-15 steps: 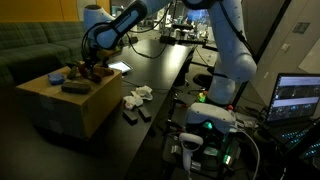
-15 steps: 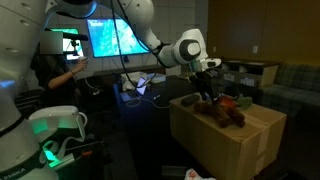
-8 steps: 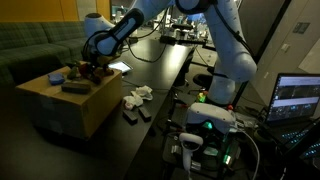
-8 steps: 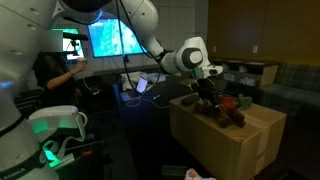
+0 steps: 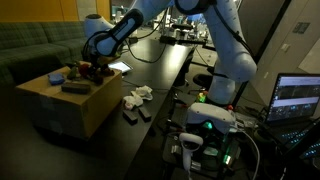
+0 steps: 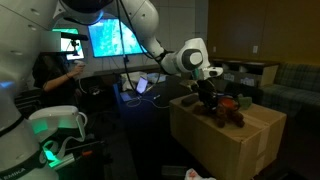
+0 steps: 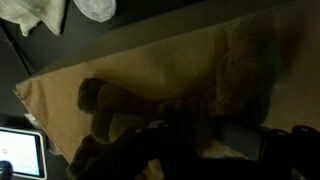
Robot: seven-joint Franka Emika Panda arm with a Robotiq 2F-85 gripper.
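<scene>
One gripper presses down on one brown plush toy near the edge of one cardboard box; whether its jaws are closing cannot be told.

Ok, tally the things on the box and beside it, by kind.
plush toy: 1
grey slab: 3
white cloth: 2
Total: 6. Other small bits on the box are too blurred to count.

Dim room. A green sofa stands by the wall, beside a long dark counter. A bright monitor and a laptop screen glow.
</scene>
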